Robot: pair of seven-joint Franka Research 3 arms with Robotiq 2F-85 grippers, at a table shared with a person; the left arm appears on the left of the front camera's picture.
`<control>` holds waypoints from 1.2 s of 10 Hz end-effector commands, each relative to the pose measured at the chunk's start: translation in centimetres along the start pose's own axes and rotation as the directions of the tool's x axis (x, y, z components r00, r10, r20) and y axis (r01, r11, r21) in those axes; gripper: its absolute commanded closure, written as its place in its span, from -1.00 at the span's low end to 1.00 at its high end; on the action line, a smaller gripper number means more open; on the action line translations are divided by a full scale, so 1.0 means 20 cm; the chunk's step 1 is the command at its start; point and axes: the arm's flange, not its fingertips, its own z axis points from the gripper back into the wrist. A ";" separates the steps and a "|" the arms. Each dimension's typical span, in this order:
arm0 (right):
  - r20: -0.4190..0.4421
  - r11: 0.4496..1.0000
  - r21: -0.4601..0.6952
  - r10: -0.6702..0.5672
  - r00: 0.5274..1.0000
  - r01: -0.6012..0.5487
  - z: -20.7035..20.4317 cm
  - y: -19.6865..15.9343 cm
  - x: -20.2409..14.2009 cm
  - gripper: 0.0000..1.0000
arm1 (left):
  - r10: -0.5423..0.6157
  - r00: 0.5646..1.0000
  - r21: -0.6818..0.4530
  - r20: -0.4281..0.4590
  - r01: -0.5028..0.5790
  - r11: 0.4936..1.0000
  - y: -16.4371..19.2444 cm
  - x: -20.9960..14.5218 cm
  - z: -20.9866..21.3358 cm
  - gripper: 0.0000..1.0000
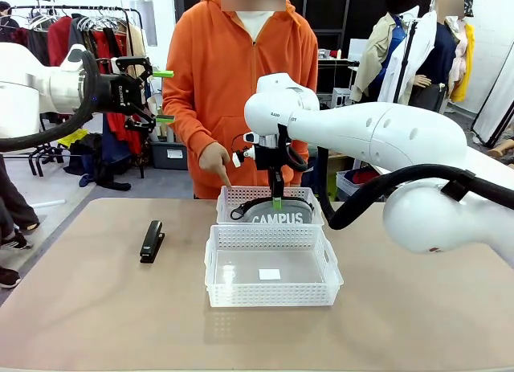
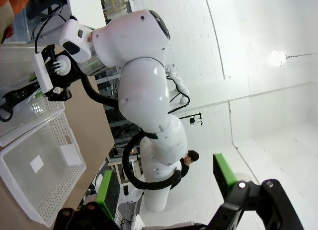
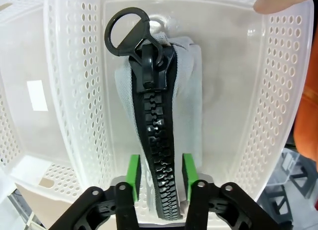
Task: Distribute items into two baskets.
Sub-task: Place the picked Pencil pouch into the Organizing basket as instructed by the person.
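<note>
Inside far basket (image 1: 226, 202), grey pouch (image 1: 277, 218), near basket (image 1: 273, 293) with sticker (image 1: 270, 274), right claw (image 3: 161, 169) astride pouch, grip unclear, left claw (image 1: 165, 96) open

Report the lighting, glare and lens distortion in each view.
Front view: even light, sharp, a soft shadow under the near basket. Left wrist view: a wall lamp blooms into glare, and the scene stands rolled sideways. Right wrist view: the pouch sharp, the far basket bowed by the lens.
</note>
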 end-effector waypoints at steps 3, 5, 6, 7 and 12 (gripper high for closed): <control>0.072 0.999 0.011 -0.045 0.996 0.045 0.17 -0.29 0.16 -1.00 | -0.002 1.000 -0.002 0.002 0.002 1.000 -0.01 0.00 0.01 -1.00; 0.168 0.998 0.057 -0.047 0.985 0.038 0.24 -0.28 0.08 -1.00 | -0.002 1.000 -0.002 0.002 0.002 1.000 -0.01 0.00 0.01 -1.00; 0.217 0.997 0.067 -0.056 0.974 0.042 0.28 -0.27 0.04 -1.00 | -0.002 1.000 -0.002 0.002 0.002 1.000 -0.01 0.00 0.01 -1.00; 0.248 0.997 0.070 -0.055 0.967 0.039 0.32 -0.26 -0.01 -1.00 | -0.002 1.000 -0.002 0.002 0.002 1.000 -0.01 0.00 0.01 -1.00; 0.308 0.999 0.022 -0.032 0.951 0.027 0.41 -0.20 -0.09 -1.00 | -0.002 1.000 -0.002 0.002 0.002 1.000 -0.01 0.00 0.01 -1.00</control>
